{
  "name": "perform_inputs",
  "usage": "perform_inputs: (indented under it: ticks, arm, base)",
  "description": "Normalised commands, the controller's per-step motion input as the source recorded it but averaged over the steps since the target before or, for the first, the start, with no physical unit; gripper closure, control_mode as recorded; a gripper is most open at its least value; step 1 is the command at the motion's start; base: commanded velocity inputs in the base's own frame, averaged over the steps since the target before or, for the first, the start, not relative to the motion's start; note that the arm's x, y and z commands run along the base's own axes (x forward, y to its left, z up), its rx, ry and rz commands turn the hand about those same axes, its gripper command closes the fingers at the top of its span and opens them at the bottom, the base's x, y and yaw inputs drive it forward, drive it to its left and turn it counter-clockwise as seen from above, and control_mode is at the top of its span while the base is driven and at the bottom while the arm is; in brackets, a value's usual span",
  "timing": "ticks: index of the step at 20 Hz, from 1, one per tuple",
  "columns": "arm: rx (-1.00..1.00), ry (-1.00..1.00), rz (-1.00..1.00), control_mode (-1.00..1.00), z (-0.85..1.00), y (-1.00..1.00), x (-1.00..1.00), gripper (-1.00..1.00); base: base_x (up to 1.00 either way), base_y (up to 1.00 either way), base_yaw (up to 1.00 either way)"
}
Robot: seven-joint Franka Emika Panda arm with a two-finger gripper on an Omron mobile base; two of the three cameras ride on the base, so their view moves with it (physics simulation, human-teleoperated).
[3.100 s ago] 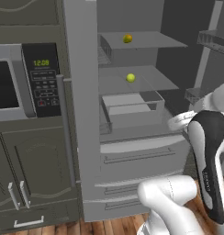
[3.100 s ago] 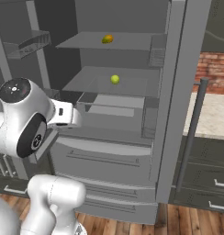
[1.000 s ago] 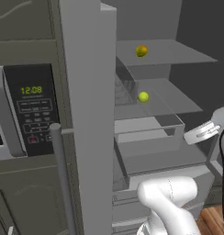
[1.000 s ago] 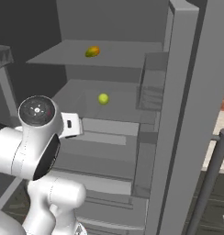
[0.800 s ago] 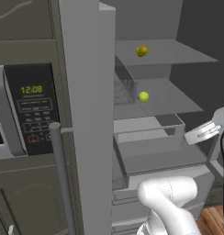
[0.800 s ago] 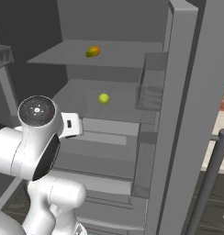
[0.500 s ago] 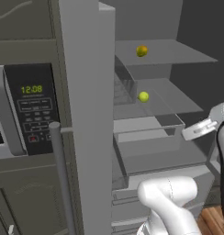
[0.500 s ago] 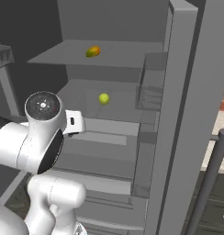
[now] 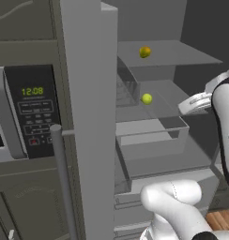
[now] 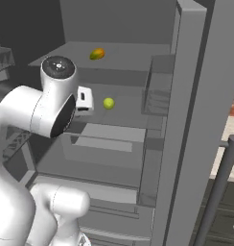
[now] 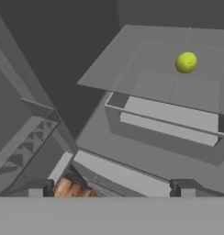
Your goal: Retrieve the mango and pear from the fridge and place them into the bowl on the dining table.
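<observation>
Inside the open fridge (image 9: 93, 140), the pear (image 11: 186, 62) sits below the mango (image 10: 97, 54), the fingers (image 11: 111, 188) spread wide, grasping nothing.

The fridge (image 9: 88, 117) looks like matt grey brushed metal with smooth grey shelves (image 11: 150, 69) and see-through plastic door bins (image 10: 157, 98), the pear (image 11: 186, 62) and mango (image 10: 97, 54) are smooth-skinned with a faint sheen, and the microwave (image 9: 27, 112) panel is glossy black.
</observation>
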Motion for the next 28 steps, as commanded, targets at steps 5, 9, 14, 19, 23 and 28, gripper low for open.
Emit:
perform_inputs:
  ticks: [5, 9, 14, 19, 23, 28]
  arm:
    - [0.0, -0.02, -0.02, -1.0, 0.39, 0.0, 0.28, -1.0]
    - [-0.01, -0.16, -0.13, -1.0, 0.12, 0.0, 0.27, -1.0]
    - [0.0, -0.24, -0.13, -1.0, 0.01, 0.03, 0.36, -1.0]
    - [0.0, -0.25, -0.12, -1.0, 0.03, 0.03, 0.44, -1.0]
    - [0.0, -0.05, -0.1, -1.0, 0.31, 0.0, 0.4, -1.0]
    - [0.0, 0.0, -0.06, -1.0, 0.49, 0.0, 0.39, -1.0]
  base:
    - [0.0, 0.0, 0.0]
    - [0.0, 0.0, 0.0]
    - [0.0, 0.0, 0.0]
    - [0.0, 0.0, 0.0]
    - [0.0, 0.0, 0.0]
    - [0.0, 0.0, 0.0]
